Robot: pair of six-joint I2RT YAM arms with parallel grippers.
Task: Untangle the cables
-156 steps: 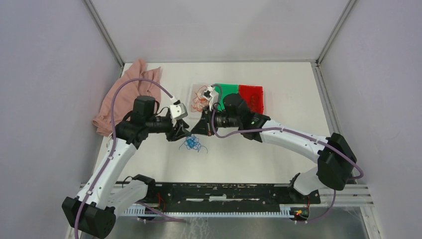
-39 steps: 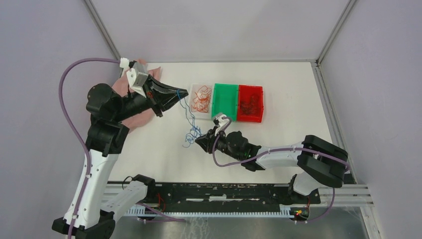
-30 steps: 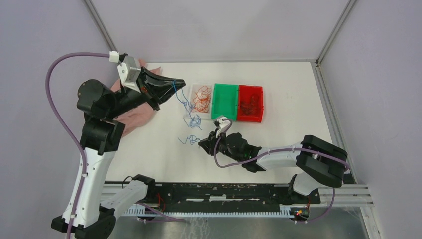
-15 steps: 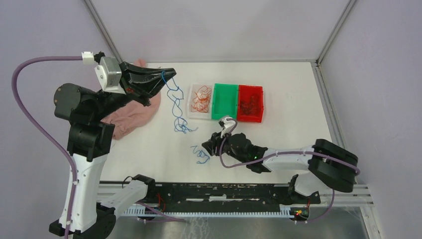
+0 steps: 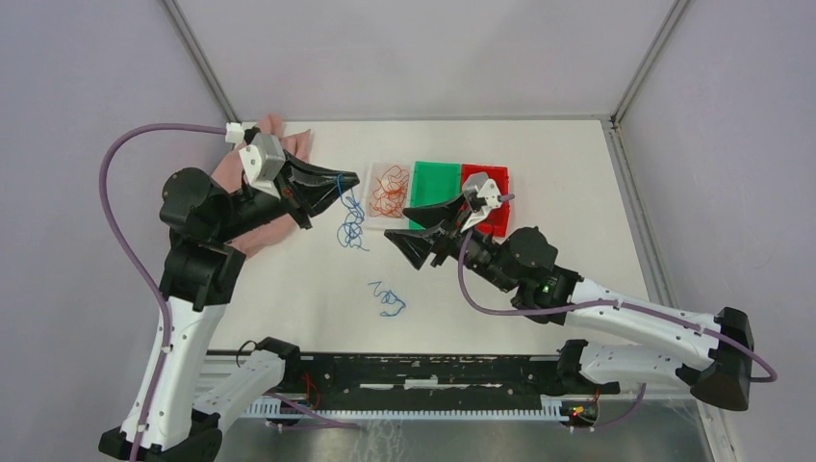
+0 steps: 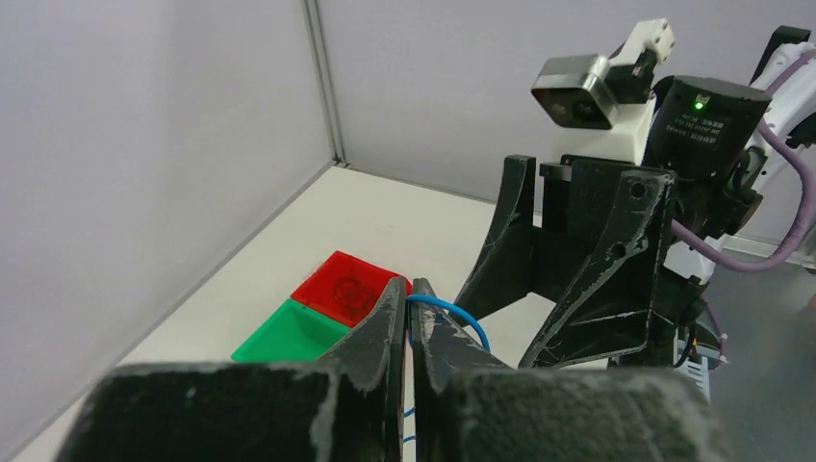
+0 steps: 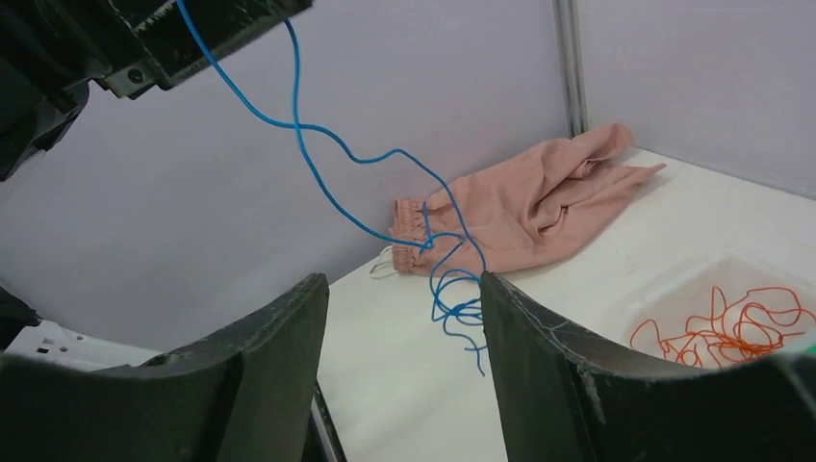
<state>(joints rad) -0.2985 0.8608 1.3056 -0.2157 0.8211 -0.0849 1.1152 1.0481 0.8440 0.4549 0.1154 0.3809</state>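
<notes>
You have one blue cable [image 5: 347, 218] pinched in the left gripper [image 5: 350, 179], the right gripper [image 5: 395, 223] spread empty; next, probably bring the right gripper to the cable to untangle it.

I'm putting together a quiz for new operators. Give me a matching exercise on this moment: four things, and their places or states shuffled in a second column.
Things:
1 left tool
2 right tool
3 orange cables
4 pink cloth

States:
A in the white tray
B open, holding nothing
C bunched at the far left
D shut on a blue cable

Pairs: 1-D, 2-B, 3-A, 4-C.
</notes>
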